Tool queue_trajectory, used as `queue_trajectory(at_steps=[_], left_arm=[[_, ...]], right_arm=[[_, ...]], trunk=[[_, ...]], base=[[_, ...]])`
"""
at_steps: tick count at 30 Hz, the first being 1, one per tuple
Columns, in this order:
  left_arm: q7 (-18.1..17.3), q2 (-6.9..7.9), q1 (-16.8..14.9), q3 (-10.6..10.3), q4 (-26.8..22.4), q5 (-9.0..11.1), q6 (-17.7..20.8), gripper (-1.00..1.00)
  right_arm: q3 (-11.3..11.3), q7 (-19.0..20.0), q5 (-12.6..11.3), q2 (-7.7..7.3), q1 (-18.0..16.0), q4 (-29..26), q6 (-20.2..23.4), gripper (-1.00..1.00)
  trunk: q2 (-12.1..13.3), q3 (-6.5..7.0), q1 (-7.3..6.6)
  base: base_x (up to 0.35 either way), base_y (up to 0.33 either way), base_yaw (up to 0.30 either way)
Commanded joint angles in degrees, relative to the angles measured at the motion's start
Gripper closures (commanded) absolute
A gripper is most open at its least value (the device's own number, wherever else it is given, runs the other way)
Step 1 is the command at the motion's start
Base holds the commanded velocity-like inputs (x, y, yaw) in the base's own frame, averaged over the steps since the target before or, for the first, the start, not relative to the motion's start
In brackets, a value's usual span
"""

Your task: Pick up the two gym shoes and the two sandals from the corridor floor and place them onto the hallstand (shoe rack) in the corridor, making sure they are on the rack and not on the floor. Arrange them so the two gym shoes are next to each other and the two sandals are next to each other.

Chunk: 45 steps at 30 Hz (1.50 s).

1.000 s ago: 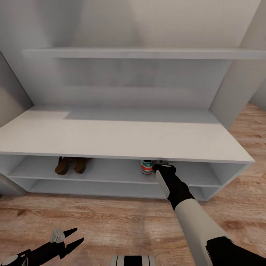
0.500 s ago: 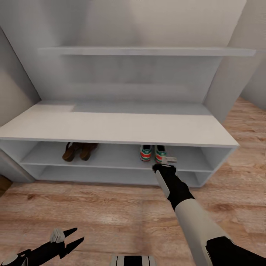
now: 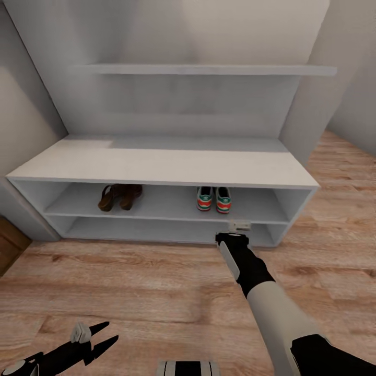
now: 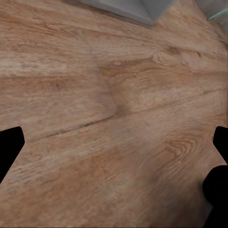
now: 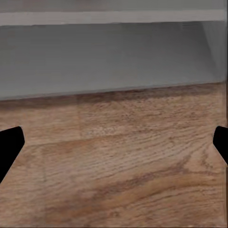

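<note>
The right gripper (image 3: 240, 226) is hanging just in front of the hallstand (image 3: 162, 167), level with its lower shelf, its jaws spread wide and gripping nothing; in the right wrist view the two dark fingertips (image 5: 10, 142) are sitting at opposite edges with only floor (image 5: 118, 161) and the rack's pale base between them. Just beyond and above these jaws, the two gym shoes (image 3: 214, 199) are resting side by side on the upper of the two low shelves, heels facing outward, touching or nearly touching each other. Well off to the left of the jaws, on the same shelf, the two sandals (image 3: 120, 196) are lying together as a pair. The left gripper (image 3: 99, 337) is hovering low over the wood floor, well apart from the rack, jaws likewise wide open and empty; its wrist view is showing bare planks (image 4: 114, 118) between the fingertips (image 4: 9, 142) and a corner of the rack at one edge.
</note>
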Motion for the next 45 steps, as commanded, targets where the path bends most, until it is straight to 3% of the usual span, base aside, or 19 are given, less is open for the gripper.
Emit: queue_trajectory(at_steps=[1,14,17,20,25,27,28,40,45], left_arm=[[-0.2,-0.03,0.0,0.5,0.0,-0.6,-0.6,-1.00],[-0.2,0.08,0.1,0.5,-0.1,-0.6,-0.6,-1.00],[-0.2,0.11,0.2,0.5,-0.1,-0.6,-0.7,-1.00],[-0.2,0.14,0.3,0.6,-0.1,-0.5,-0.7,-1.00],[-0.2,0.24,0.3,0.6,-0.1,-0.6,-0.7,-1.00],[-0.2,0.30,0.3,0.6,-0.1,-0.6,-0.7,-1.00],[-0.2,0.34,0.3,0.7,-0.1,-0.6,-0.6,-1.00],[-0.1,0.71,0.4,0.7,-0.1,-0.6,-0.4,-1.00],[0.0,1.32,0.4,0.9,-0.1,-0.6,-0.3,-1.00]], right_arm=[[0.1,-0.5,-0.6,0.00,0.0,0.2,0.1,-1.00],[0.1,-0.4,-0.6,0.00,0.1,6.1,-1.3,-1.00],[0.2,-0.3,-0.7,0.00,0.2,8.4,-3.7,-1.00],[0.3,-0.2,-0.8,0.00,0.2,15.1,-11.5,-1.00],[0.3,0.6,-0.8,0.00,0.2,19.6,-16.1,-1.00],[0.3,1.8,-0.8,0.00,0.2,21.9,-17.6,-1.00],[0.3,6.1,-0.6,0.00,0.2,26.8,-20.7,-1.00],[0.4,17.2,-0.4,0.00,0.3,35.7,-27.4,-1.00],[0.4,23.5,-0.2,-1.97,0.7,37.6,-30.0,-1.00]], trunk=[[0.0,-0.04,-0.05],[0.0,-0.04,-0.05],[0.0,-0.04,-0.05],[0.0,-0.04,-0.05],[0.0,1.07,-0.18],[0.1,1.51,-0.23],[0.1,1.73,-0.25],[0.2,4.39,-0.56],[0.3,5.50,-0.69]], base=[[-0.337,0.000,0.000],[-0.198,0.000,0.000],[-0.012,0.000,0.000],[-0.003,0.000,0.000],[0.000,0.000,0.000],[0.000,0.000,0.000],[0.000,0.000,0.000],[0.000,0.000,0.000],[0.000,0.000,0.000]])
